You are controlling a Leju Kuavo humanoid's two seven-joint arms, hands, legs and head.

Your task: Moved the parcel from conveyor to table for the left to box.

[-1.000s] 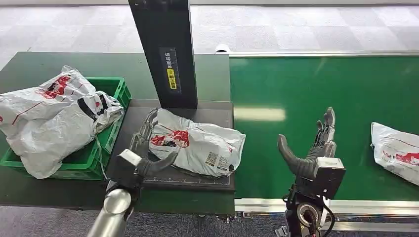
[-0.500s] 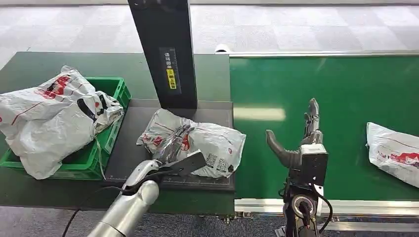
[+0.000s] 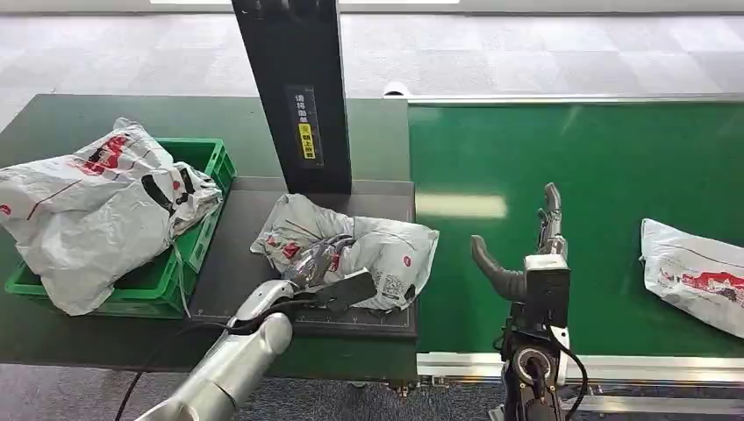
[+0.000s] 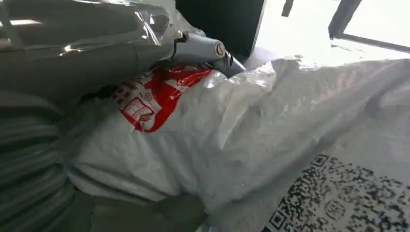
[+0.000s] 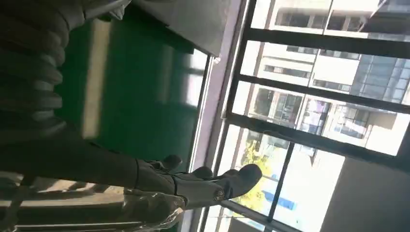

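A white plastic parcel point(image 3: 377, 250) with red print lies on the dark scale plate point(image 3: 237, 263) beside the green conveyor belt point(image 3: 570, 158). My left hand point(image 3: 323, 263) lies over the parcel's near left end, fingers on top and thumb below its edge, gripping it. In the left wrist view the parcel point(image 4: 270, 145) sits squeezed under the fingers point(image 4: 198, 48). My right hand point(image 3: 531, 254) stands open above the belt's near edge, fingers straight up and thumb apart, holding nothing; the right wrist view shows its hand point(image 5: 193, 186) the same way.
A green crate point(image 3: 197, 162) at the left holds white parcels point(image 3: 88, 202) heaped over its rim. A black post point(image 3: 294, 88) rises behind the plate. Another white parcel point(image 3: 693, 276) lies on the belt at far right.
My left hand has reached over the parcel and closed on its near end. My right hand has drawn slightly left with its fingers upright. The belt parcel has drifted left.
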